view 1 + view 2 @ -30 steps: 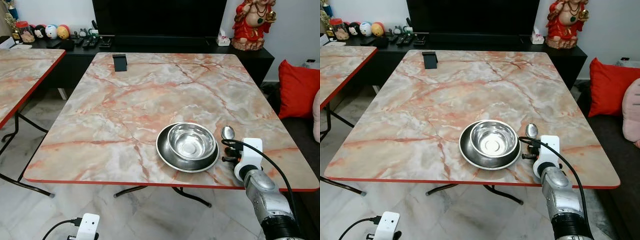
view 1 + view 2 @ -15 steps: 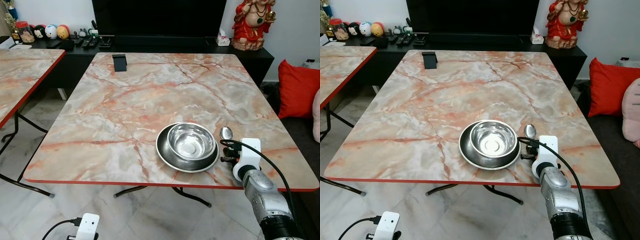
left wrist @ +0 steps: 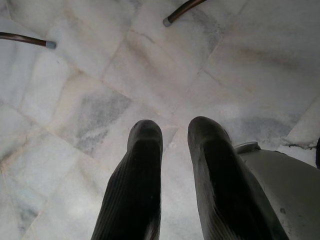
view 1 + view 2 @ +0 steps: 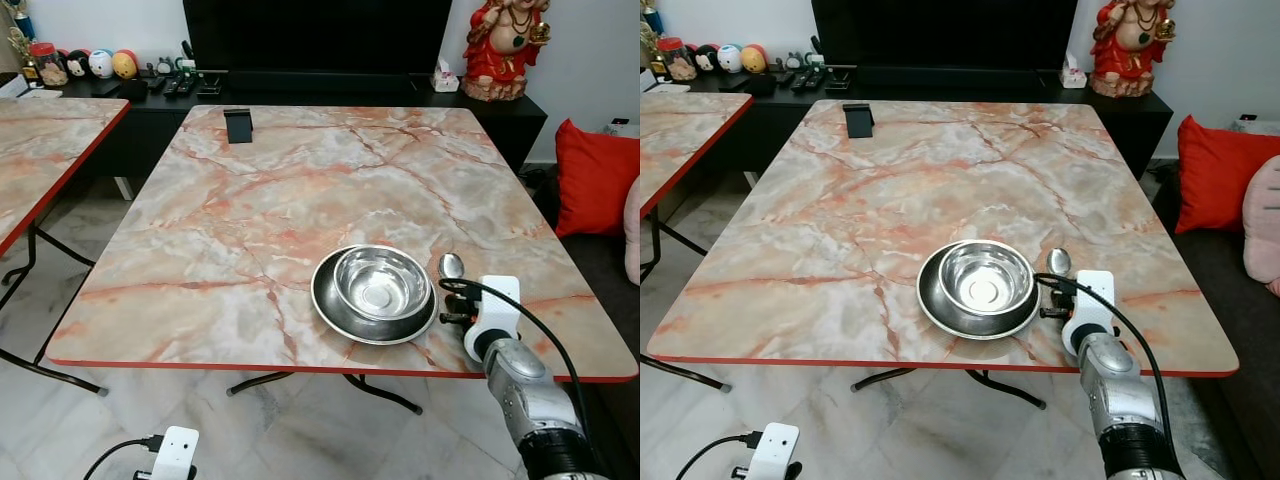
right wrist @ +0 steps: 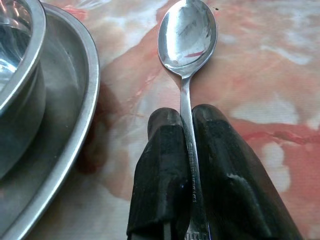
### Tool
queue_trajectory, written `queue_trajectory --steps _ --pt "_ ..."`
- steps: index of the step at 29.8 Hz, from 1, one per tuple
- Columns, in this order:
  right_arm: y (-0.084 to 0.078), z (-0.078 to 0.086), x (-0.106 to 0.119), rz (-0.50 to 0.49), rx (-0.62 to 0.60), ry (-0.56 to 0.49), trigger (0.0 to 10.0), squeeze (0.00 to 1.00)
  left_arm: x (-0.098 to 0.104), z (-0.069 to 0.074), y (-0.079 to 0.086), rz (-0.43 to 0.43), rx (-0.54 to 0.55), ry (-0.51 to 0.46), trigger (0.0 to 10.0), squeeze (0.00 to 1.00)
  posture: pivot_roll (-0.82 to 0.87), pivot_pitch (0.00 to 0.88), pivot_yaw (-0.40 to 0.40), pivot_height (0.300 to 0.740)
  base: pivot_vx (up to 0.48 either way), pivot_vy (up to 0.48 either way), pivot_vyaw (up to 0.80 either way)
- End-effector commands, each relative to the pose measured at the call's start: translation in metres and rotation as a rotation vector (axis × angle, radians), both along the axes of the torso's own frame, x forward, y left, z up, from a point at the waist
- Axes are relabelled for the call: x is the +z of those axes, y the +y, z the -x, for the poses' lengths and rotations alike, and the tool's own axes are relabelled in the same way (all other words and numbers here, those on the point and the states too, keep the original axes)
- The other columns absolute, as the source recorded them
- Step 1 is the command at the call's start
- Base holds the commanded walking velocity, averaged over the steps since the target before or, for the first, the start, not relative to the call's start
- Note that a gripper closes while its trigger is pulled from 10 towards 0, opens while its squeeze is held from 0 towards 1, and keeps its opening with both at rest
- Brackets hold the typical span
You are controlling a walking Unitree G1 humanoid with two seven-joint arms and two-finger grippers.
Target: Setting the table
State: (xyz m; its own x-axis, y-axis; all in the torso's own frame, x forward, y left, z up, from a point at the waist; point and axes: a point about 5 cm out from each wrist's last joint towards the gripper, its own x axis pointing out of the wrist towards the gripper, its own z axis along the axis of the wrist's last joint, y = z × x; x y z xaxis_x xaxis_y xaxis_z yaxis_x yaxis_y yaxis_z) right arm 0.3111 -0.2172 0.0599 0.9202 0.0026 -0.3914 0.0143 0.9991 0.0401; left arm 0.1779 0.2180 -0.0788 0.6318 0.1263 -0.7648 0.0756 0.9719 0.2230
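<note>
While gripped, spoon (image 5: 186,45) bowl-end fwd.

One steel bowl (image 4: 381,282), one steel plate (image 4: 330,305) and one spoon (image 5: 187,45) on the near marble table (image 4: 300,190). Two marble tables in all, counting the second table (image 4: 40,140). One black stand (image 4: 238,125), one red figurine (image 4: 510,45), one red cushion (image 4: 597,175)

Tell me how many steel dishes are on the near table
2. A steel bowl sits inside a wider steel plate near the table's front edge. Beside them on the robot's right, the right gripper pinches a spoon by its handle.
</note>
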Motion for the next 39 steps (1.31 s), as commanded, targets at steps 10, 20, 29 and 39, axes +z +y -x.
queue_trajectory --steps 10,20,29,39 --pt "0.0027 0.0009 -0.0051 0.003 0.012 0.027 10.0 0.0 -0.0006 0.0024 0.0039 -0.017 -0.009 0.016 10.0 0.0 0.02 0.0 -0.012 0.731 0.0 0.0 0.0" --pt "0.0033 0.0013 -0.0062 0.003 0.011 0.03 10.0 0.0 -0.0001 0.0015 0.0039 -0.018 -0.014 0.013 10.0 0.0 0.02 0.0 -0.01 0.731 0.0 0.0 0.0" --pt "0.0034 0.002 -0.0069 0.002 0.009 0.033 10.0 0.01 0.0006 0.0 0.0035 -0.016 -0.013 0.008 10.0 0.0 0.02 0.0 -0.01 0.731 0.0 0.0 0.0" --pt "0.0029 0.0022 -0.0078 0.005 0.009 0.038 10.0 0.7 0.0014 -0.0025 0.0016 -0.012 -0.015 0.0 10.0 0.0 0.02 0.0 -0.01 0.731 0.0 0.0 0.0"
